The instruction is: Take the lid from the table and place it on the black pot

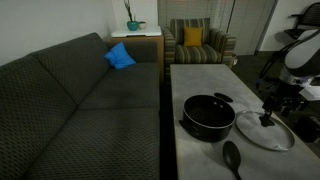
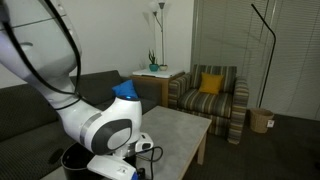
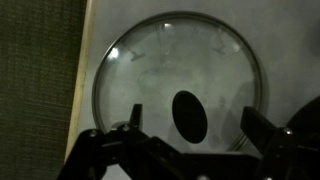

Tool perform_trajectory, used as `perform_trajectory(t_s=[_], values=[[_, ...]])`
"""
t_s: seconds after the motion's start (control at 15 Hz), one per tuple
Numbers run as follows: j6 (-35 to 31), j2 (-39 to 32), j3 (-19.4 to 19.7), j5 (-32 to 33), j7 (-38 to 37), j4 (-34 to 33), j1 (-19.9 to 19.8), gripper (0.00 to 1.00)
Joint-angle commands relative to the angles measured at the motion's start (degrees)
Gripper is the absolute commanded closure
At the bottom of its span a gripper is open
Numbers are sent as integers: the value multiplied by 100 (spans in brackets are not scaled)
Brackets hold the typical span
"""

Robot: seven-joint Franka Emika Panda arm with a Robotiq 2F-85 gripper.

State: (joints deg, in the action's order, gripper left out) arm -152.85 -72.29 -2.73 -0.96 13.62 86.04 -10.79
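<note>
The clear glass lid (image 1: pixel 266 132) with a metal rim lies flat on the grey table (image 1: pixel 200 78), to the right of the black pot (image 1: pixel 208 116). My gripper (image 1: pixel 274 106) hovers just above the lid. In the wrist view the lid (image 3: pixel 170 60) takes up the middle of the frame and its dark knob (image 3: pixel 188 115) sits between my two fingers. The gripper (image 3: pixel 196 122) is open and holds nothing. In an exterior view the arm hides most of the pot (image 2: pixel 72 158), and the lid is out of sight.
A black spoon (image 1: pixel 232 157) lies on the table in front of the pot. A dark sofa (image 1: pixel 80 95) runs along the table's side. A striped armchair (image 1: pixel 198 42) and a small side table (image 1: pixel 134 38) stand beyond it.
</note>
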Motion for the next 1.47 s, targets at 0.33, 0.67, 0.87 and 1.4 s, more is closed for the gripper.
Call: perform_trajectory(t_s=[0.33, 0.67, 0.87, 1.4], values=[[-18, -775, -178, 264, 275, -772, 119, 0], [-53, -1129, -4, 321, -26, -1285, 350, 0], [-47, -1217, 56, 356, -54, -1422, 426, 34], [-114, -1177, 190, 309, -119, -1412, 557, 85]])
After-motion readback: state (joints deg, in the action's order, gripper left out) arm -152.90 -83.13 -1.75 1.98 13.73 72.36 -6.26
